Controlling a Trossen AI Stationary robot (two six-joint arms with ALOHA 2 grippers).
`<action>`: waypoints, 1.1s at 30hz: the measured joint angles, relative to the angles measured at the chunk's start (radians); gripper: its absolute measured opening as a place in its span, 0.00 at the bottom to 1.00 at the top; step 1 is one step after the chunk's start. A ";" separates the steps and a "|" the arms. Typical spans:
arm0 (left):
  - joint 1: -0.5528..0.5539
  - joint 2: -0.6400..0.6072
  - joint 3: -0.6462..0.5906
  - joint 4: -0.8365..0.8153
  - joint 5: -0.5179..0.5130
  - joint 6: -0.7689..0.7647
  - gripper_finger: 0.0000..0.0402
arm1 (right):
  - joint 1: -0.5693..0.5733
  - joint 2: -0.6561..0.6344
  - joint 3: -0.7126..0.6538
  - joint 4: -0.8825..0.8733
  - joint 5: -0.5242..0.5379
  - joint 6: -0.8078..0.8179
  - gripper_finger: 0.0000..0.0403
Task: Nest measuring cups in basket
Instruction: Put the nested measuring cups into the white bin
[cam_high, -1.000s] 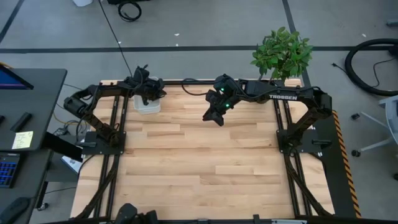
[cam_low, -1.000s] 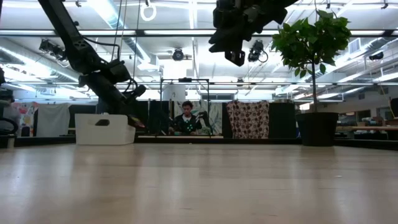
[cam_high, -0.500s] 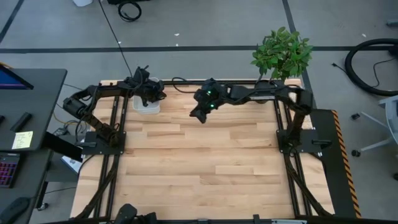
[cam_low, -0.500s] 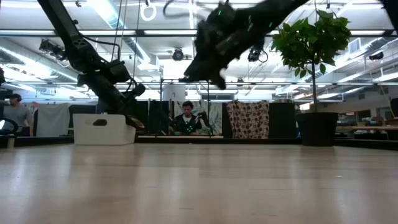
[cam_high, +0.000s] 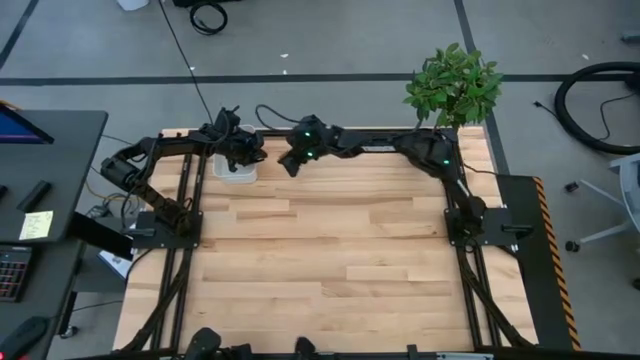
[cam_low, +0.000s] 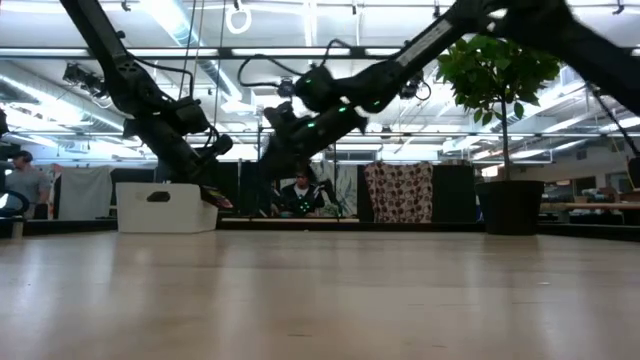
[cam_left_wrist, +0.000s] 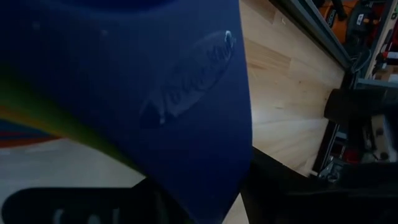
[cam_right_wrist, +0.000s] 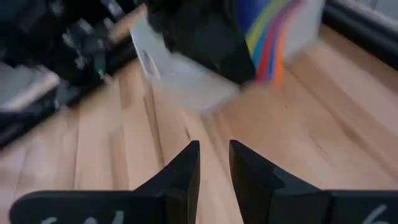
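The nested measuring cups show as a fan of coloured handles with a dark blue handle on top. They are beside the white basket at the table's far left, and my left gripper is shut on them. In the low view a red tip of the cups pokes out at the right end of the basket. My right gripper hangs above the table just right of the basket. It is narrowly open, with nothing between its fingers. The cups' bowls are hidden. My left gripper holds the stacked handles between its two fingers, with the dark blue handle running out past the fingers. It comes slanting down at the basket's right end. Its own body hides whether the bowls rest in the basket.
A potted plant stands at the far right corner, with its dark pot on the table. The wide wooden tabletop stretches toward the near edge. People show in the room beyond the table.
My right gripper has swept toward the table's far left and downward, from mid-table to close beside the basket and my left gripper. Its arm is now stretched out along the far edge.
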 joint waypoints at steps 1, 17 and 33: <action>0.000 0.000 0.000 0.000 0.000 0.000 0.27 | 0.000 0.030 0.044 0.007 0.000 0.000 0.23; 0.000 0.000 0.000 -0.002 0.001 0.000 0.27 | -0.052 0.238 0.393 -0.196 0.156 0.081 0.23; 0.017 -0.066 -0.001 -0.005 0.016 -0.009 0.27 | -0.082 0.239 0.392 -0.132 -0.005 0.247 0.22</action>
